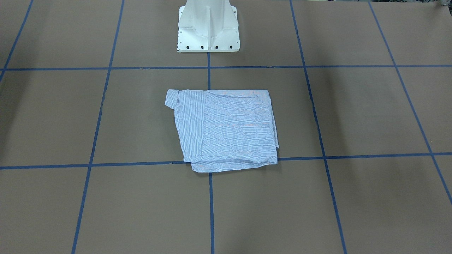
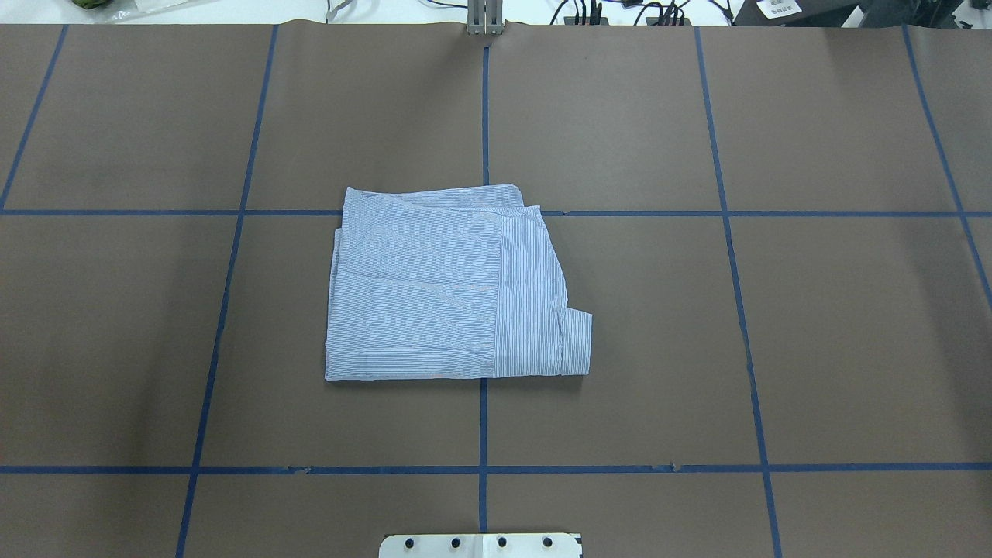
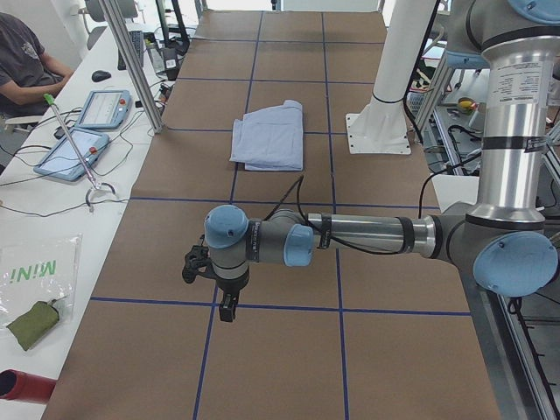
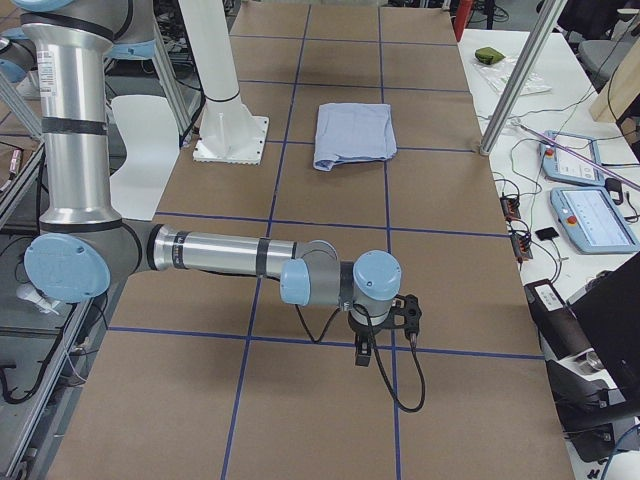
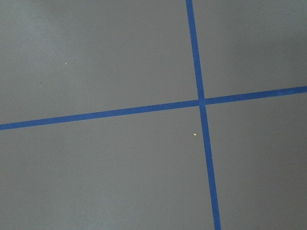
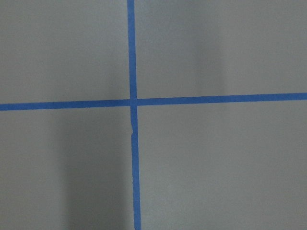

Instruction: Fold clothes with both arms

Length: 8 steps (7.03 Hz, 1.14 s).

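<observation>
The clothes are one light-blue striped shirt (image 1: 226, 130), folded into a flat, roughly square packet in the middle of the brown table (image 2: 453, 287). A cuff sticks out at one corner (image 2: 576, 341). Both arms are far from it, held low over the table's two ends. The left gripper (image 3: 227, 308) shows only in the exterior left view and the right gripper (image 4: 362, 355) only in the exterior right view, so I cannot tell whether either is open or shut. Neither touches the shirt (image 3: 269, 136) (image 4: 354, 133). Both wrist views show only bare table and a cross of blue tape (image 5: 201, 101) (image 6: 133, 102).
The white pedestal base (image 1: 208, 28) stands behind the shirt. A side desk carries tablets (image 3: 74, 150), cables and a green pouch (image 3: 31, 322), and a seated person (image 3: 26, 66) is at it. Aluminium posts (image 3: 131, 61) rise at the table's edge.
</observation>
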Tool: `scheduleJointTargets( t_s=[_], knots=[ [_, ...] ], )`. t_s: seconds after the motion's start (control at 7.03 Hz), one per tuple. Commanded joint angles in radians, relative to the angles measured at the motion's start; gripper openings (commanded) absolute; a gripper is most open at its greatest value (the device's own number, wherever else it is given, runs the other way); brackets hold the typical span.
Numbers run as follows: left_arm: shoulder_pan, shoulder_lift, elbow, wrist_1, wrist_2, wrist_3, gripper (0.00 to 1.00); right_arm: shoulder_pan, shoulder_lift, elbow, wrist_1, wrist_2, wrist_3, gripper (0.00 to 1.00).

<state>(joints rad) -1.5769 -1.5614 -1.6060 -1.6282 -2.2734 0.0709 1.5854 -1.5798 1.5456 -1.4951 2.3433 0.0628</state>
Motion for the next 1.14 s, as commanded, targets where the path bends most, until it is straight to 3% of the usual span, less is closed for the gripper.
scheduleJointTargets(
  t_s=[0.0, 0.57, 1.0],
  knots=[
    [0.0, 0.001, 0.001, 0.001, 0.0, 0.0, 1.0, 0.034, -0.014, 0.048, 0.001, 0.007, 0.008, 1.0],
    [0.0, 0.006, 0.001, -0.001, 0.0, 0.001, 1.0, 0.034, -0.02, 0.074, -0.063, 0.008, 0.008, 1.0],
    [0.0, 0.007, 0.001, -0.001, 0.0, 0.001, 1.0, 0.031, -0.023, 0.022, -0.065, 0.007, 0.005, 1.0]
  ],
)
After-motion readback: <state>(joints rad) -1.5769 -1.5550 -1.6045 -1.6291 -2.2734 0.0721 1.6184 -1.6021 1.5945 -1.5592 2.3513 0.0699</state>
